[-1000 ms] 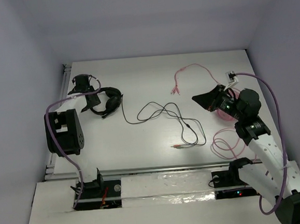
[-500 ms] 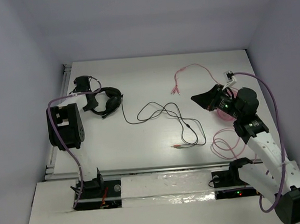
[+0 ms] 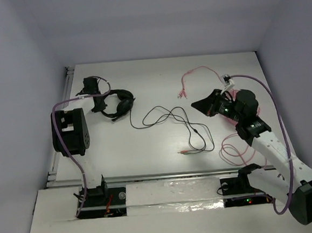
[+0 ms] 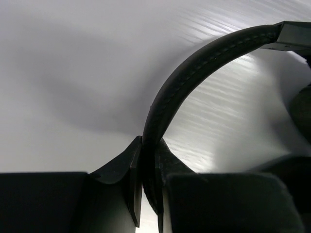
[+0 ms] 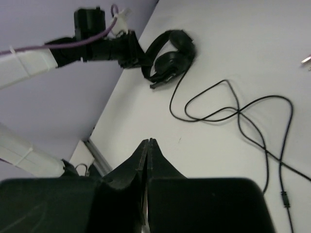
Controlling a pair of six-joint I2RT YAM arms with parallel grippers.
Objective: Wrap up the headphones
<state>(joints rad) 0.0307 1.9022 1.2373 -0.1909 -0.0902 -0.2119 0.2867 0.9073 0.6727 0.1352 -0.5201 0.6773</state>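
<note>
"Looking from above, where did the headphones (image 3: pixel 120 104) lie?"

"At the far left of the table (image 3: pixel 142 74), on the left arm's side. The left gripper (image 3: pixel 97 99) was closed on the headband (image 4: pixel 194 63). In the left wrist view the band passed between the two fingers and was pinched there."

"And the right gripper (image 3: pixel 200 104)?"

"It hung over the right half of the table and pointed to the left. Its fingers were pressed together with nothing between them. It was well apart from the headphones."

"Which relation mattered for the next move?"

"The cable (image 3: pixel 169 115). It left the earcups and ran to the right, towards the right gripper, in loose loops over the middle of the table. Its plug (image 3: pixel 185 152) lay at the near end, closer to the right arm than to the left. So the long axis went from left to right, from the held headphones to the free end. I judged that the right arm was the nearer one for taking the cable."

"Could it take the wrong one?"

"Perhaps. The pink cable (image 3: pixel 201 70) lay just beside the right arm. Also, I could not tell whether the headphones were lifted or resting on the table, because the top view was too small there."
</note>
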